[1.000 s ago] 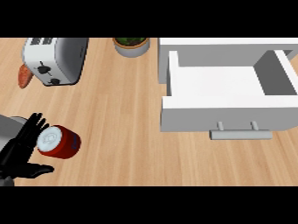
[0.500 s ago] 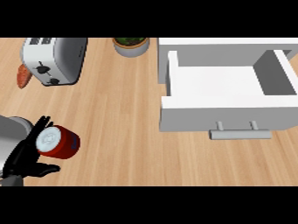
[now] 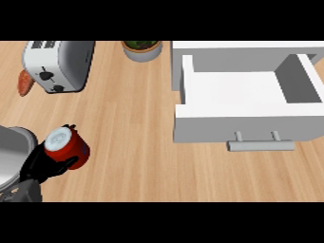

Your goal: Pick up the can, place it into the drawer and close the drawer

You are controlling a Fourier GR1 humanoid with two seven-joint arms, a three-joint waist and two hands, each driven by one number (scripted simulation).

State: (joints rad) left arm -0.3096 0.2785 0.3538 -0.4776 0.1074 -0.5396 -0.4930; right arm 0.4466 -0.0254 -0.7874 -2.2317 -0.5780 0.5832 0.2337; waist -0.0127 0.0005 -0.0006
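- Currently the left robot hand (image 3: pixel 43 165) curls round the small red metal can with a white lid (image 3: pixel 67 146), low-left on the wooden table (image 3: pixel 129 118).
- Probably light, rigid, slick-sided (take its cylindrical side), well apart from the open white drawer (image 3: pixel 252 116).

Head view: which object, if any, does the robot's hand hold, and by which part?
The left hand holds the red cylindrical can with the white top, its black fingers curled round the can's lower side wall. No right hand shows.
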